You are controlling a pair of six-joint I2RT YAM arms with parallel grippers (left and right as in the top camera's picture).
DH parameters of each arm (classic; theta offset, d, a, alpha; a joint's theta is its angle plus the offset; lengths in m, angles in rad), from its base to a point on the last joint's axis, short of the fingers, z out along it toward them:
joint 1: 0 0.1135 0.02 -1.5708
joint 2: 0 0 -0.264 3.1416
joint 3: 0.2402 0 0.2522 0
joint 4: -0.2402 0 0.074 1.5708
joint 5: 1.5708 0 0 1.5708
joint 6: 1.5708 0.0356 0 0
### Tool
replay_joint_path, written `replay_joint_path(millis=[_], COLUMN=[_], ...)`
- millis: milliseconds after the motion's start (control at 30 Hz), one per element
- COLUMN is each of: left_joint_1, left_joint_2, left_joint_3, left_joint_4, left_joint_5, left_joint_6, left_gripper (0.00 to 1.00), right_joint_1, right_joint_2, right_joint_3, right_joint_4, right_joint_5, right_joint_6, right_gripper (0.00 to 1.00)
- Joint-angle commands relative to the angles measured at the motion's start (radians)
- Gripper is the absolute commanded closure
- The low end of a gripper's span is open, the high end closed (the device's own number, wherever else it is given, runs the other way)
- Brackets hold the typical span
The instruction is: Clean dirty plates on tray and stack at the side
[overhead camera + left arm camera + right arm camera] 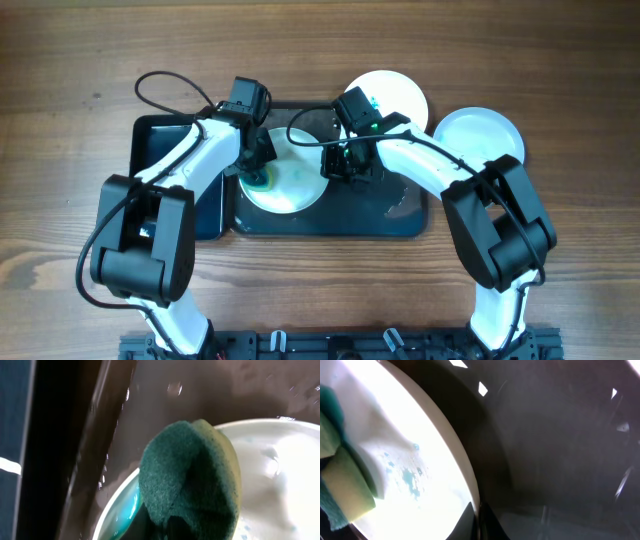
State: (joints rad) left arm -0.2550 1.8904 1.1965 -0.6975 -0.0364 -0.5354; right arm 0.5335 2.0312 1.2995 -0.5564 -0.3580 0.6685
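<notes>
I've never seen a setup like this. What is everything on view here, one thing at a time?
Round white shallow plates: three; one on the big tray, smeared blue-green; one overlapping that tray's far rim, with a green streak; one on the table to the tray's right.
Large dark grey rectangular tray: one, mid-table.
Smaller glossy black tray: one, against the big tray's left side.
Sponge: one, dark green over yellow, pressed on the plate on the tray.
Wooden table: one, brown, under everything.
Robot arms: two, white and black, left and right.
Left fingers: black, shut on the sponge.
Right fingers: black, apparently shut on that plate's right rim.
</notes>
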Motion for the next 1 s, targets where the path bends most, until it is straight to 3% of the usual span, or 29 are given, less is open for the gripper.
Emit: replay_joint_path(millis=[0, 133, 333, 467, 633, 800, 967], left_joint_1=[-0.010, -0.071, -0.071, 0.003, 0.136, 0.248, 0.262], left_joint_2=[0.004, 0.004, -0.029, -0.092, -0.147, -0.168, -0.153], left_joint_3=[-0.006, -0.026, 0.024, 0.117, 0.223, 0.229, 0.229], left_joint_4=[-0.037, -0.038, -0.024, -0.081, -0.206, -0.234, -0.270], left_joint_5=[0.146, 0.350, 0.527, 0.498, 0.328, 0.322, 0.307], left_joint_6=[-0.062, 0.060, 0.080, 0.078, -0.009, -0.019, -0.019], left_gripper=[0.96, 0.96, 0.96, 0.96, 0.96, 0.96, 0.96], right_joint_1=[-0.004, -0.003, -0.004, -0.004, -0.004, -0.003, 0.004], right_joint_2=[0.023, 0.023, 0.023, 0.023, 0.023, 0.001, -0.116], right_joint_3=[-0.017, -0.017, -0.017, -0.017, -0.017, -0.016, -0.016], right_joint_4=[-0.008, -0.009, -0.009, -0.010, -0.010, -0.017, -0.077], right_joint_5=[0.021, 0.018, 0.002, 0.002, 0.003, -0.005, 0.105], right_joint_6=[-0.014, -0.015, -0.030, -0.037, -0.038, -0.098, -0.183], right_gripper=[0.96, 0.96, 0.96, 0.96, 0.96, 0.96, 0.96])
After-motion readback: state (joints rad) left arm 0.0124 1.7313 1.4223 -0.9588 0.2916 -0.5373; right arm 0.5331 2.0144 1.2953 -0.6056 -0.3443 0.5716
